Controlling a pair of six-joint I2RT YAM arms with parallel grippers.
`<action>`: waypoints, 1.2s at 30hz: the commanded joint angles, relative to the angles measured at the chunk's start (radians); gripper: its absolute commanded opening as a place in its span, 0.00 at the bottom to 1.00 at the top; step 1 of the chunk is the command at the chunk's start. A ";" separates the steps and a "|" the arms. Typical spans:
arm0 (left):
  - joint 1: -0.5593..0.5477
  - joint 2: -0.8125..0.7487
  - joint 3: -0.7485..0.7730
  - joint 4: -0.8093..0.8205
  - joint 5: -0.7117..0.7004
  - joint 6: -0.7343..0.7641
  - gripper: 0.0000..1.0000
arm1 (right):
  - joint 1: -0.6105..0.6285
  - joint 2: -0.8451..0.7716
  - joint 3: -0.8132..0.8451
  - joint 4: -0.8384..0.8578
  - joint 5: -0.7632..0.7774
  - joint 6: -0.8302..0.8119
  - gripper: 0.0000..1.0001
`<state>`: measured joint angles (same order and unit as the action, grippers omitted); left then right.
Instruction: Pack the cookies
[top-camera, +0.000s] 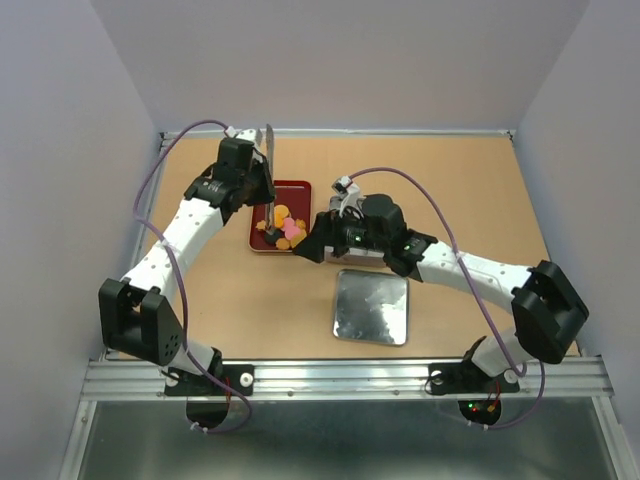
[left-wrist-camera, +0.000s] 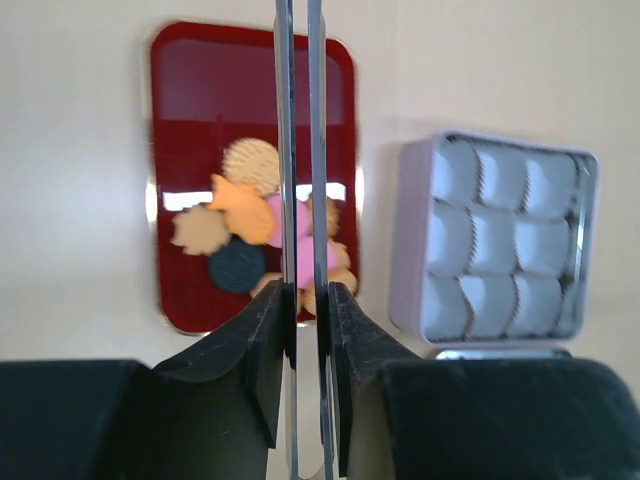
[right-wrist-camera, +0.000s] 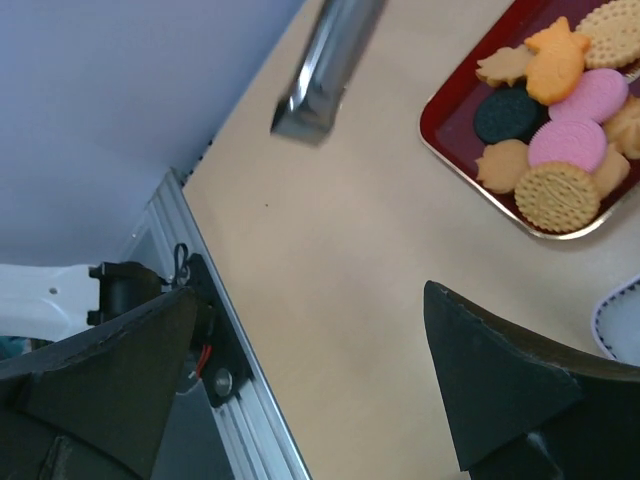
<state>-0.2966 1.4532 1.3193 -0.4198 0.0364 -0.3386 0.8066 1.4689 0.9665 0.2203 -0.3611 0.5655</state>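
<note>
The cookies (left-wrist-camera: 250, 215) lie heaped on a red tray (left-wrist-camera: 190, 90): orange, tan, pink and one dark round one. They also show in the right wrist view as cookies (right-wrist-camera: 560, 110) on the red tray (right-wrist-camera: 450, 140). My left gripper (left-wrist-camera: 305, 290) is shut on a pair of thin metal tongs (left-wrist-camera: 297, 120), whose two blades run side by side over the heap. From above, the left gripper (top-camera: 258, 188) hovers at the tray's left rim, with the tongs (top-camera: 268, 150) standing up from it. My right gripper (right-wrist-camera: 310, 300) is open and empty over bare table, near the tray.
A pale tin (left-wrist-camera: 505, 235) lined with white paper cups sits right of the tray; my right arm hides it from above. Its shiny lid (top-camera: 372, 307) lies flat on the table nearer the bases. The metal rail (top-camera: 340, 378) borders the near edge.
</note>
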 joint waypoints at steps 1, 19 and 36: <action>-0.064 -0.059 -0.041 0.021 0.112 -0.029 0.26 | 0.006 0.044 0.087 0.215 -0.044 0.073 1.00; -0.157 -0.131 -0.055 0.101 0.221 -0.112 0.28 | 0.008 0.126 0.121 0.287 0.014 0.129 0.91; -0.208 -0.189 -0.127 0.162 0.131 -0.172 0.42 | 0.009 0.151 0.149 0.323 -0.056 0.180 0.09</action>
<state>-0.4679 1.3037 1.2179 -0.3325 0.1947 -0.4656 0.7933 1.6341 1.0409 0.4557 -0.3672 0.7475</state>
